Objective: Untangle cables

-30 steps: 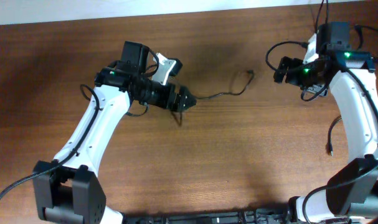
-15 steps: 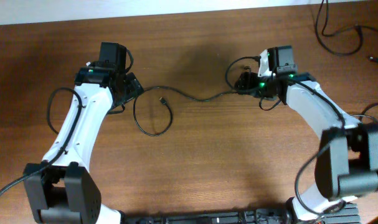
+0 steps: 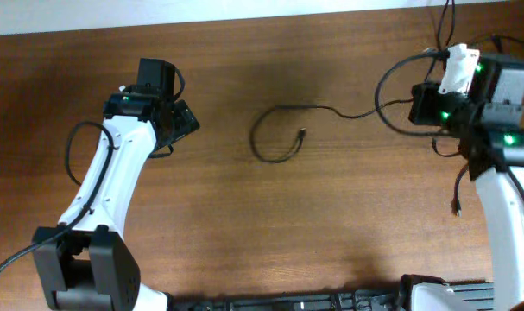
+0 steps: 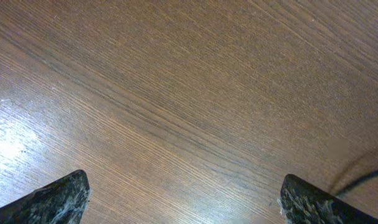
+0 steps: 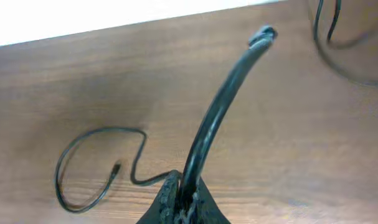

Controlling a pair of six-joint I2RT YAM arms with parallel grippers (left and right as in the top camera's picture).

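One thin black cable (image 3: 274,138) lies on the wooden table in a loop, its small plug end (image 3: 302,134) inside the loop. From there it runs right to my right gripper (image 3: 417,105). In the right wrist view that gripper (image 5: 185,196) is shut on the cable (image 5: 217,118), whose short free end (image 5: 263,34) sticks up past the fingers, while the loop (image 5: 83,168) lies on the table to the left. My left gripper (image 3: 188,121) is far left of the loop. It stands open (image 4: 182,196) over bare wood with nothing between its fingers.
More black cables (image 3: 456,34) lie at the back right corner, also seen as cables (image 5: 338,37) in the right wrist view. Another cord (image 3: 458,194) hangs by the right arm. A dark cable piece (image 4: 363,177) crosses the left wrist view's right edge.
My right gripper has shut on the cable and moved right, dragging the loop to the right, away from the left gripper. The left arm has stayed put over the last half second.
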